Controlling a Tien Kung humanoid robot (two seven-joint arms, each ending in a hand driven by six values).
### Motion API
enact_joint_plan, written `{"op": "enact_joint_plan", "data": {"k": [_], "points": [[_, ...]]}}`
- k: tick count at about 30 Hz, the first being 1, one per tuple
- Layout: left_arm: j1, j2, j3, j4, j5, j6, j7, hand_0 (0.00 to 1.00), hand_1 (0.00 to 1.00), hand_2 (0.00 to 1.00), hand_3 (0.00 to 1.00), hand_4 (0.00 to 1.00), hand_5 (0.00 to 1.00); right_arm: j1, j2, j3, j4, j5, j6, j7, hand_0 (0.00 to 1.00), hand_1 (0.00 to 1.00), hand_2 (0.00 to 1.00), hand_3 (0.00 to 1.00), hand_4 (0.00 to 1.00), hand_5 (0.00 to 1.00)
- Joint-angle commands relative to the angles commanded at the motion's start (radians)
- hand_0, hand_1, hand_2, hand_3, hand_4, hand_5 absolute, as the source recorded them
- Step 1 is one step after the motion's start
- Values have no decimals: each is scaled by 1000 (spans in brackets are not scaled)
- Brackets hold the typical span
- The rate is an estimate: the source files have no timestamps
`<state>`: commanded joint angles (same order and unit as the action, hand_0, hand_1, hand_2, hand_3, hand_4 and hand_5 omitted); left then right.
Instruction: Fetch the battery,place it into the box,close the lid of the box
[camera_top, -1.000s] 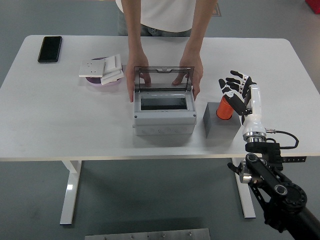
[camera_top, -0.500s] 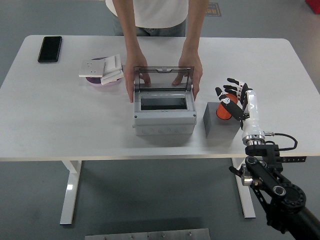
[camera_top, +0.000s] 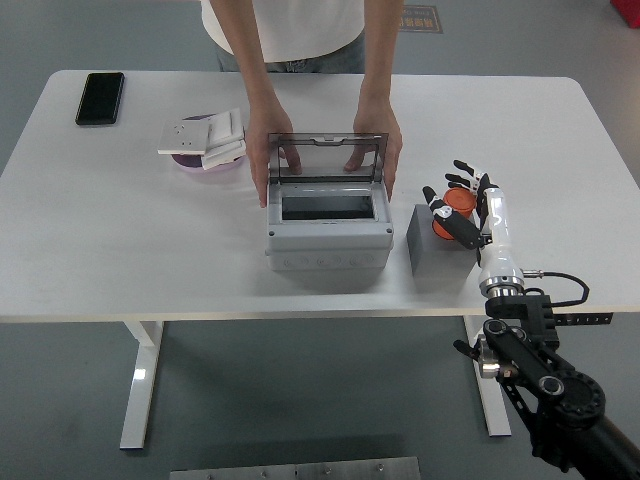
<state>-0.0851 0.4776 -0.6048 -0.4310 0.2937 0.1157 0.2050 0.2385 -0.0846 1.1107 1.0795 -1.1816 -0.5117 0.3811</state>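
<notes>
Beside the unmarked box (camera_top: 328, 232), right hand (camera_top: 462, 205) wraps battery (camera_top: 452, 216).

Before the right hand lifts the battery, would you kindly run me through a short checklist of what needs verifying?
1. Grip: right hand has its fingers curled around the orange battery, but firm contact is unclear: cannot tell.
2. Battery position: it stands upright on the dark grey block: ok.
3. Box opening: the tinted lid is raised and the cavity looks free: ok.
4. Box steadiness: a person's hands hold it at both sides: ok.
5. Path from block to box: the person's hand sits near the box's right side, so it may be tight: cannot tell.
</notes>
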Motion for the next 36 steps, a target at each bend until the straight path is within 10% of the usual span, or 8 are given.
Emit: {"op": "enact_joint_plan", "data": {"k": [28, 34, 36], "points": [[-11, 1, -6, 1, 12, -3, 4, 638, 739, 586, 522, 403, 2, 4, 7, -39, -23, 38, -33, 11, 712, 766, 776, 831, 685, 2], [-13, 1, -7, 1, 13, -3, 4, 639, 740, 584, 520, 393, 2, 5, 6, -39, -23, 56, -36, 20, 707, 759, 740, 805, 667, 2], [-13, 1, -8, 1, 14, -3, 5, 639, 739, 584, 521, 381, 2, 5, 5, -39, -23, 66, -36, 24, 652, 655, 587, 660, 621, 2]]}}
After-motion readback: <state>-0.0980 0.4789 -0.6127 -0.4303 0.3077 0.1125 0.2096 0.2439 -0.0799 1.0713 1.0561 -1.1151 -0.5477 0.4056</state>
